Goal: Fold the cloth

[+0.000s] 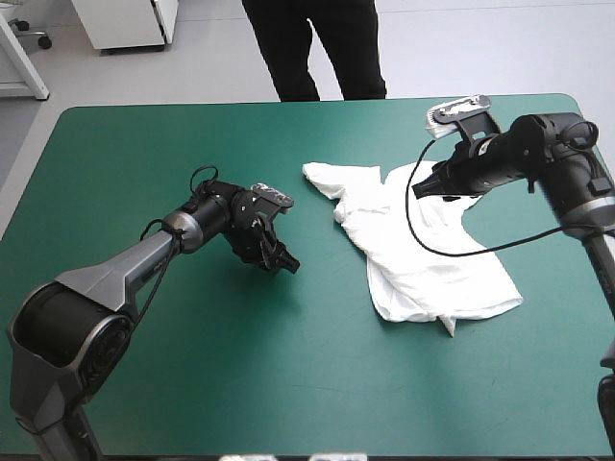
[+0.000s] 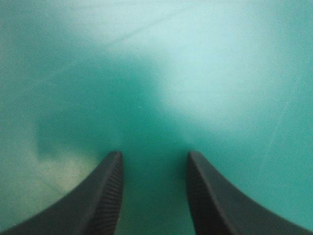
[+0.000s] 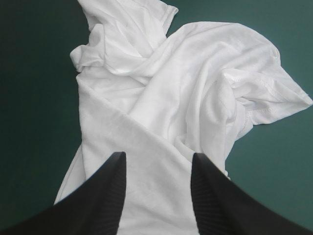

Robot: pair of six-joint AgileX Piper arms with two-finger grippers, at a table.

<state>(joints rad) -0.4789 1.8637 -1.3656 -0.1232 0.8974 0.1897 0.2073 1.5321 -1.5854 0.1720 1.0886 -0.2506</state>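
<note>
The white T-shirt (image 1: pixel 413 245) lies crumpled and partly bunched on the right half of the teal-green table, one end reaching toward the far middle. My right gripper (image 1: pixel 425 189) hovers open over its far right part. In the right wrist view the right gripper (image 3: pixel 157 159) has folds of the T-shirt (image 3: pixel 161 88) ahead of and under it, nothing pinched. My left gripper (image 1: pixel 282 261) is low over the cover, a short way left of the shirt. In the left wrist view the left gripper (image 2: pixel 154 164) is open, with only the cover ahead.
The table's far edge (image 1: pixel 317 104) runs just beyond the right arm's wrist. The teal-green cover (image 1: pixel 288 384) stretches from the shirt to the near edge and to the left edge.
</note>
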